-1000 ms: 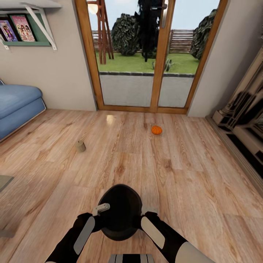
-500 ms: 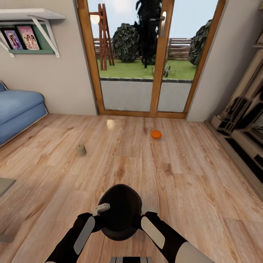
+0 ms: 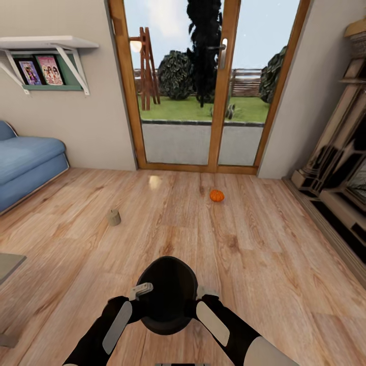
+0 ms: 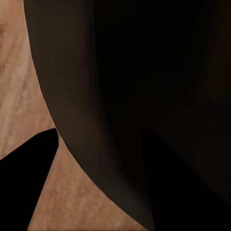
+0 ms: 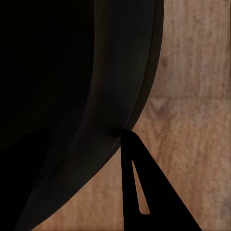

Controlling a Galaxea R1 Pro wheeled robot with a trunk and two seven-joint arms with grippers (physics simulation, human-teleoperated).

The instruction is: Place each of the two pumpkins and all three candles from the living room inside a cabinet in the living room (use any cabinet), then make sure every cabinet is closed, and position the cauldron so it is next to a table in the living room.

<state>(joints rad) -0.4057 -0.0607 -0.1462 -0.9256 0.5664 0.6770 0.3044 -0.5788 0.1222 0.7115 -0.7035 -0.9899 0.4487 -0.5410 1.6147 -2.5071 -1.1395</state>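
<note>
The black cauldron (image 3: 168,295) hangs low in front of me over the wooden floor, held between both arms. My left gripper (image 3: 144,291) is clamped on its rim on one side and my right gripper (image 3: 207,293) on the other. In the left wrist view the cauldron's dark wall (image 4: 120,96) runs between the fingers (image 4: 29,183). The right wrist view shows the same wall (image 5: 110,96) pinched by a finger (image 5: 139,192). One orange pumpkin (image 3: 217,195) lies on the floor near the glass door. A squat grey candle (image 3: 114,217) stands on the floor to the left.
A glass door with a wooden frame (image 3: 219,101) closes the far wall. A blue sofa (image 3: 25,162) stands at the left, and an ornate fireplace stands along the right. A grey tabletop corner (image 3: 6,264) juts in at the left edge.
The whole picture has shifted, so the camera has moved: pumpkin and candle sit lower in view and more of the door top shows. Arms and cauldron keep the same pose.
</note>
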